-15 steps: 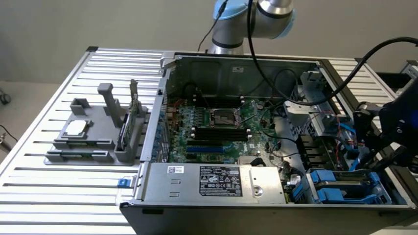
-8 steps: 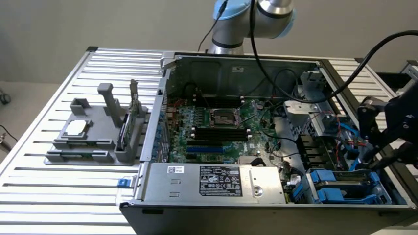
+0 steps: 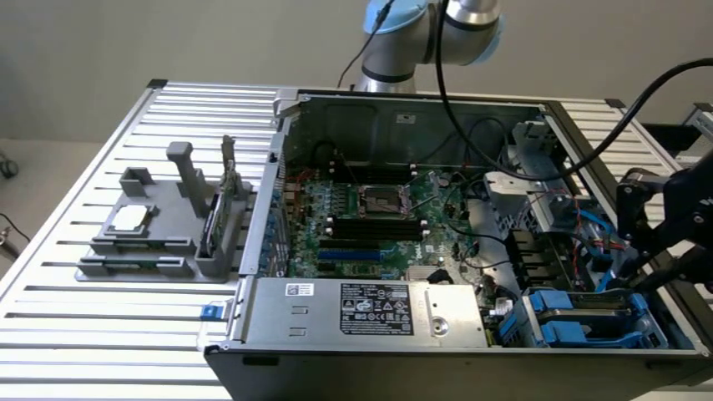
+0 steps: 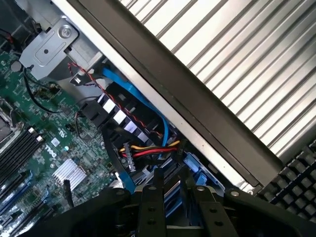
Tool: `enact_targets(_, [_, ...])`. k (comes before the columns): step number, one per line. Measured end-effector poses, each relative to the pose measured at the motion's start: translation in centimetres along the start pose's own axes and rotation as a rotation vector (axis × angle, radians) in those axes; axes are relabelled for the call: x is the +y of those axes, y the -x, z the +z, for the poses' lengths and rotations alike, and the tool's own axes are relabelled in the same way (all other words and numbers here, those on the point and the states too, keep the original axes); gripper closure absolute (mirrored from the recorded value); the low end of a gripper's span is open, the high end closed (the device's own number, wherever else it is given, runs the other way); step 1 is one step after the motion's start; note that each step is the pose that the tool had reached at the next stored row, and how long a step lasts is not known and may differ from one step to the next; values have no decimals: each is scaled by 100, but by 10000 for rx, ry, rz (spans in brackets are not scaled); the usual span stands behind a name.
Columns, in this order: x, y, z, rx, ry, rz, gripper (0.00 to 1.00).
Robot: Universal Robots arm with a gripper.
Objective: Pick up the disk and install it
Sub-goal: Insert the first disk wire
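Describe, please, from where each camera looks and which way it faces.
Exterior view: sits high off the arm, looking down into the open black computer case on the ribbed silver metal table; it shows the grey robot arm beyond the case and the black pincer at the exterior view's right.
Wrist view: rides on the wrist, looking down past the pincer along the case's side wall.
Shared: the pincer, the green motherboard, the case and the table.

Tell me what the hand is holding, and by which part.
Nothing. The hand sits over the blue-framed disk in the computer case, with no grip on it.
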State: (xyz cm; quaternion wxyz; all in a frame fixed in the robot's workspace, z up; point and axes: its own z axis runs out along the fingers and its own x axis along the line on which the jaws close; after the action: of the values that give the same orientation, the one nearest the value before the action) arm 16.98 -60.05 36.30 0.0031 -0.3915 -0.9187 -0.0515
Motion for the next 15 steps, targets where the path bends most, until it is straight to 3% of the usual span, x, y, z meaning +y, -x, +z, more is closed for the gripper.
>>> enact_targets(9, [-11, 8, 139, -106, 68, 1255, 72])
enact_targets(10, [-11, 9, 139, -94, 84, 1314, 72])
enact_targets(15, [-11, 8, 141, 79, 255, 1515, 72])
